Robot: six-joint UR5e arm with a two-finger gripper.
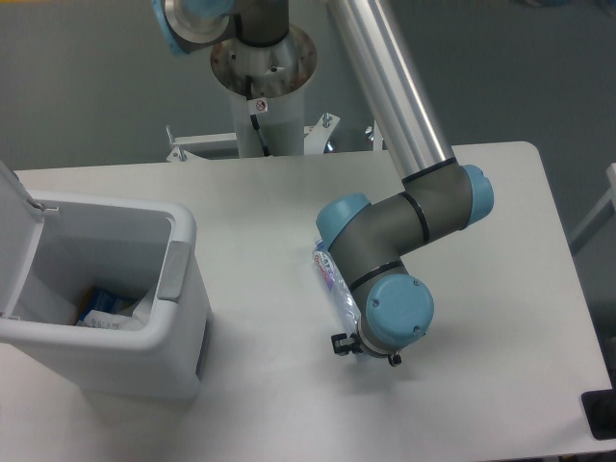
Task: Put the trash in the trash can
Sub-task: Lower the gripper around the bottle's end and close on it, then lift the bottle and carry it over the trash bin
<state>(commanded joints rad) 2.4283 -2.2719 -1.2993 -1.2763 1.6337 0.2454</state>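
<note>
The clear plastic bottle [331, 277] with its blue-and-red label lies on the white table, pointing away from the camera. My gripper [362, 345] points straight down over the bottle's near end. The blue-capped wrist [395, 310] hides its fingers, so only small black parts show at the wrist's lower edge. The white trash can [183, 237] stands at the left with its lid [13, 241] swung open. Inside it lies a crumpled white wrapper [142, 308] beside a blue packet [100, 306].
The arm's base column [263, 89] rises behind the table's far edge. A black object [599, 414] sits at the table's near right corner. The table's right edge runs close to the arm's elbow [472, 192].
</note>
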